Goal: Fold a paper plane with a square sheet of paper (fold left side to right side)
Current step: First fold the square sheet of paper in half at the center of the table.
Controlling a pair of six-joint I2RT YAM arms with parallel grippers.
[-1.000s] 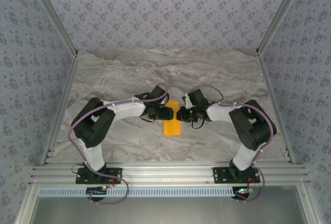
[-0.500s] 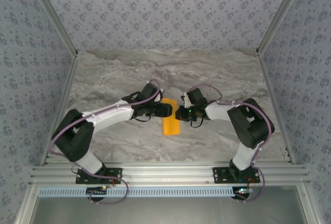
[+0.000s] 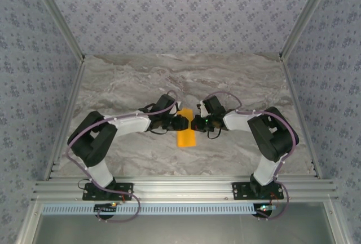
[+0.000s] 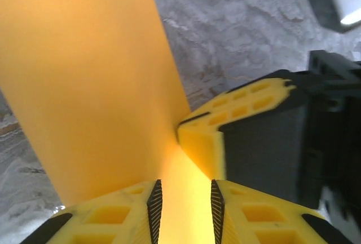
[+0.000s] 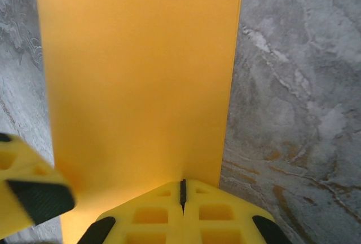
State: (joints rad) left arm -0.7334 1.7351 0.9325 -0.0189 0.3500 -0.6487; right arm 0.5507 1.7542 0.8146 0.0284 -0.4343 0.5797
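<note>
On the marbled worktop (image 3: 130,80) the left arm (image 3: 127,123) has drawn its elbow back in from the wide, low reach of half a second ago, while the right arm (image 3: 248,121) has barely shifted. The sheet of paper (image 3: 186,138), folded to a narrow orange strip, lies where it lay before, at the middle of the worktop between the two wrists. The left gripper (image 3: 184,123) has moved closer to its partner, and its jaws have narrowed; in the left wrist view a slim gap remains between the pads with paper showing in it, so it is released. The right gripper (image 3: 194,124) stays clenched, tips on the paper.
</note>
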